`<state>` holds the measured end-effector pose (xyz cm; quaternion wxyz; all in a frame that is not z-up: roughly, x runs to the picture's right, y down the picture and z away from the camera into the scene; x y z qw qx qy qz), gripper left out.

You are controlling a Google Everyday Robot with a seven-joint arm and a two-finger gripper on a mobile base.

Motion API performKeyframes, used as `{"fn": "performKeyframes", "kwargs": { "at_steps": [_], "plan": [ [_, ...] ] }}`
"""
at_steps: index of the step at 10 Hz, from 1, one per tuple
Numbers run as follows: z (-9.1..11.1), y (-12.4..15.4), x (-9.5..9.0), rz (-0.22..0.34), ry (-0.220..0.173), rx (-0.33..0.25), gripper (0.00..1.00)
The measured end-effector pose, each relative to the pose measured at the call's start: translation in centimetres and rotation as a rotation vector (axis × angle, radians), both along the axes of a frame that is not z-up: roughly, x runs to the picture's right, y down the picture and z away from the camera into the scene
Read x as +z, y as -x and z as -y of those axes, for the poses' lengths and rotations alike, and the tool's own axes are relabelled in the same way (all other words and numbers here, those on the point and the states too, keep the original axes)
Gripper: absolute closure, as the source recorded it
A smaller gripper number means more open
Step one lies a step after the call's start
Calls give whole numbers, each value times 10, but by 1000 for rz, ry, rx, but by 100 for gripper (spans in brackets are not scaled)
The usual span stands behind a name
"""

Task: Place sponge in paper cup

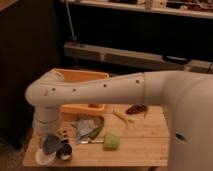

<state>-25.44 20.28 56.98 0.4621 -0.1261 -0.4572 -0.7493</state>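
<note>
My white arm sweeps across the view and bends down at the left. The gripper (pixel 51 138) hangs at the table's front left corner. It is shut on the sponge (pixel 49 145), a blue-grey block held tilted just above the paper cup (pixel 44 158). The white cup stands at the front left corner, and the sponge hides part of its rim. The small metal cup (pixel 64 152) stands right beside the paper cup.
An orange bin (pixel 88 76) sits at the back left of the wooden table (pixel 145 145), mostly behind my arm. A crumpled grey bag (pixel 84 127), a green strip (pixel 98 128), a light green lump (pixel 111 141), a yellow piece (pixel 121 116) and a dark red item (pixel 136 108) lie mid-table.
</note>
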Motion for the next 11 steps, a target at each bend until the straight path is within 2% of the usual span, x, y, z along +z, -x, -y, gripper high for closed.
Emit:
{"fn": "performKeyframes", "kwargs": {
  "at_steps": [2,6,7,8,9,10,11],
  "plan": [
    [-7,23,-2,40,14,-54,86],
    [-7,24,-2,42,14,-64,86],
    [-8,26,0,44,0,-84,86],
    [-12,34,-1,67,-21,-116,86],
    [-23,46,-2,120,-51,-175,86],
    [-31,54,-2,171,-65,-217,86],
    [-35,57,0,197,-68,-237,86]
  ]
}}
